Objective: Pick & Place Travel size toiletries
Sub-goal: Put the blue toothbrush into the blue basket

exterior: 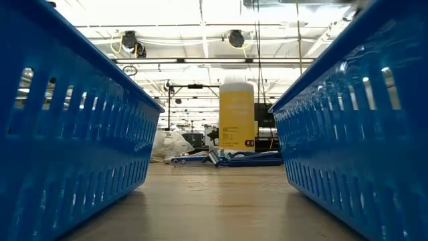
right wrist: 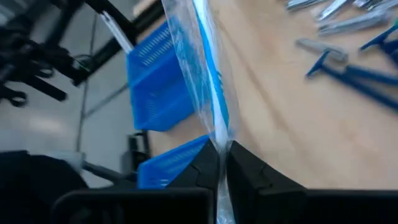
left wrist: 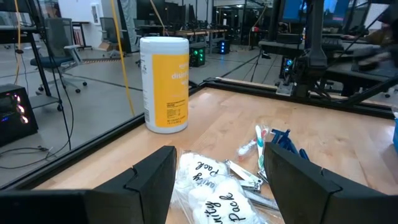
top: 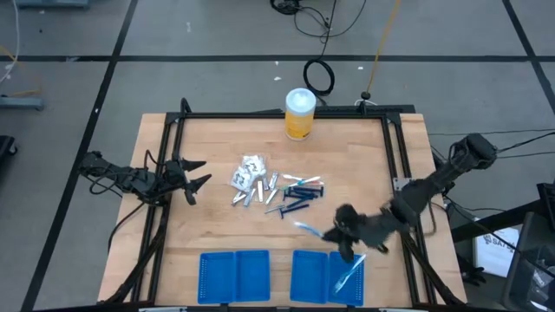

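The right gripper [top: 344, 232], jaws pinched on a wrapped brush [right wrist: 208, 81] above the desk beside the right tray [top: 310, 276], could lose it: the slick wrapper may slip.

Robotics lab or workshop, grey taped floor [top: 69, 35], loose black cables [top: 319, 76], long ceiling strip lights [exterior: 200, 13], office chair [left wrist: 59, 40], lit computer equipment [left wrist: 15, 112]

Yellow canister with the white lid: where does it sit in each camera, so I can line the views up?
High view: yellow canister at the table's far edge, top centre.
Low view: centre, between the blue trays.
Left wrist view: upper left.
Right wrist view: not in it.
Shared landmark: the toiletry pile lying before it.
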`<state>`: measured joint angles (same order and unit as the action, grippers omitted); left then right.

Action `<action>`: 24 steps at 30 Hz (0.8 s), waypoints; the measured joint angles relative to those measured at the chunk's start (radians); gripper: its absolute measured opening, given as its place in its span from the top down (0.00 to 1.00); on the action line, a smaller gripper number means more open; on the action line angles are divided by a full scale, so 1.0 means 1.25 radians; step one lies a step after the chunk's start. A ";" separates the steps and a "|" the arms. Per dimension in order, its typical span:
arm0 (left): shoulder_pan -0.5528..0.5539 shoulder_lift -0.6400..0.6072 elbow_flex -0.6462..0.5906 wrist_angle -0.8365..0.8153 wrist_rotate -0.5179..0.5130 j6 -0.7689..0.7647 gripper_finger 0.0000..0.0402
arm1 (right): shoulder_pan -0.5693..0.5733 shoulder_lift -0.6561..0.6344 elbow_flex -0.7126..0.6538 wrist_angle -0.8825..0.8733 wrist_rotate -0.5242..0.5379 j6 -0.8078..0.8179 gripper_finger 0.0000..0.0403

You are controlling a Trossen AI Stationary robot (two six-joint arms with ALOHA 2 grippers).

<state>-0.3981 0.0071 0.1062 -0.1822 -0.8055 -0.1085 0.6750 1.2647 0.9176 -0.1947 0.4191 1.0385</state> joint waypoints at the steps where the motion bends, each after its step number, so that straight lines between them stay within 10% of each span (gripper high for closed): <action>1: 0.000 0.000 0.000 0.000 0.000 0.000 0.40 | 0.032 0.008 0.000 0.018 0.033 0.026 0.98; 11: 0.000 0.000 0.000 0.000 0.000 0.000 0.40 | 0.275 0.097 0.000 0.083 0.170 0.241 0.98; 24: 0.000 0.000 0.000 0.000 0.000 0.000 0.40 | 0.320 0.215 0.000 0.087 0.234 0.470 0.98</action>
<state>-0.3981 0.0071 0.1062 -0.1818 -0.8055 -0.1082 1.0756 1.5336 0.9180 -0.0861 0.7110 1.6263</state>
